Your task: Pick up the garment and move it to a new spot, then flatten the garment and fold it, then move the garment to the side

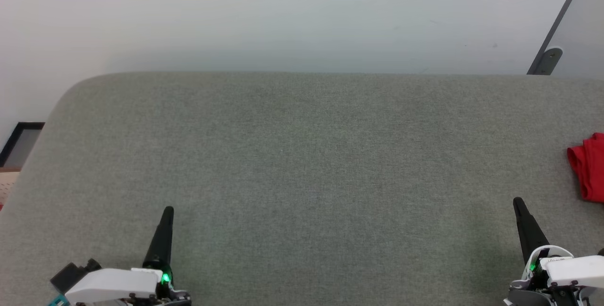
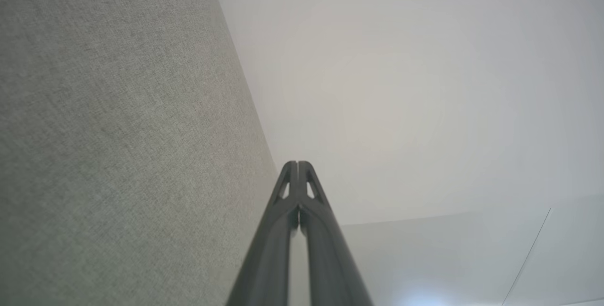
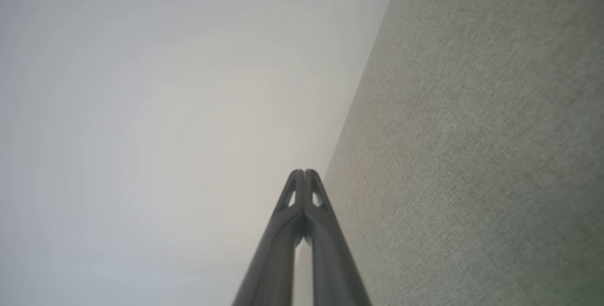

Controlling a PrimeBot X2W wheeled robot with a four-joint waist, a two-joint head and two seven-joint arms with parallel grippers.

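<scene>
**Work surface**: grey-green woven fabric covering, flat, with a rounded far left corner. It runs out of the head view at the right and near edges.
**Wall**: plain white, matte, directly behind the surface's far edge, with a few small dark specks.
**Panel**: pale grey, slanting at upper right, with a dark grey edge strip and a rounded grey bracket at its foot.
**Frame**: black, rectangular, grey infill, beyond the surface's left edge.
**Board**: pale, perforated, below the frame.
**Light**: soft and even, with faint shade along the wall's base.
</scene>
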